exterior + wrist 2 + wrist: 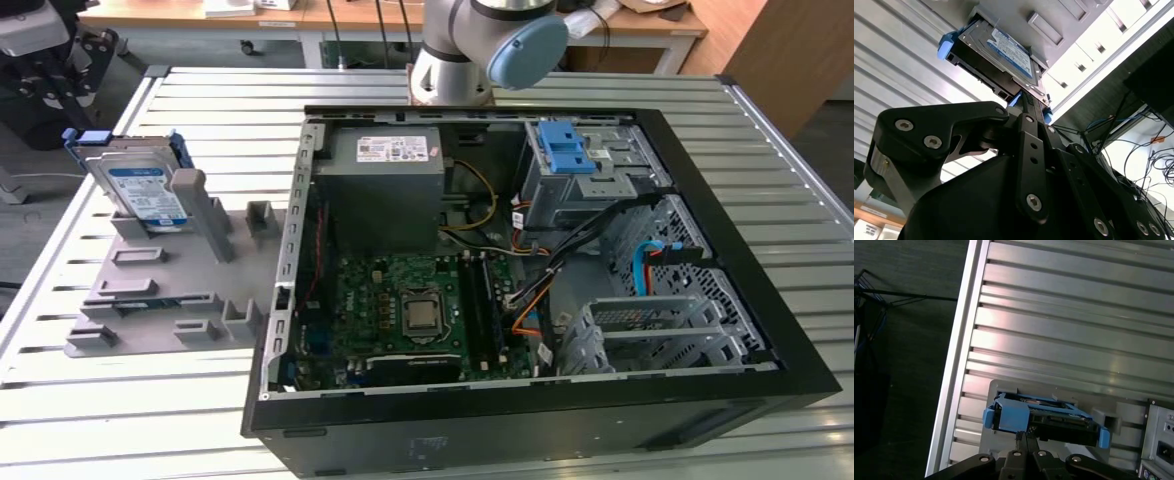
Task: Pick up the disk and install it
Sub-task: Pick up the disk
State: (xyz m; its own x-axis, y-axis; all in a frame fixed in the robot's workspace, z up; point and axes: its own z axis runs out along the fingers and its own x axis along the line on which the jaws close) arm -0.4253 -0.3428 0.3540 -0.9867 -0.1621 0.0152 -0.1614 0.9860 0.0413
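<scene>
The disk [144, 190] stands upright on its edge in a slot of a grey plastic holder [160, 290]. The holder lies on the slatted metal table [134, 430], at the exterior view's left of the open computer case [534, 425], and the two are close together. The disk is a flat silver-grey hard drive with a white-and-blue label on its broad face. A blue plastic carrier frame is clipped around its edges, and a small blue tab rises at the upper corner. In the second wrist view the disk [1001, 50] shows the label and the dark connector edge, with a blue corner of the frame at each end. In the first wrist view the disk [1054, 420] is seen edge-on, a dark strip between two blue ears.

The gripper [1024, 435] points at the upper edge of the disk. Its two fingers [1018, 442] are drawn together, with almost no gap between them. In both wrist views the fingertips overlap the blue frame, but it cannot be told if they touch it. Inside the case, a blue latch piece [567, 150] sits on the grey drive bay.
</scene>
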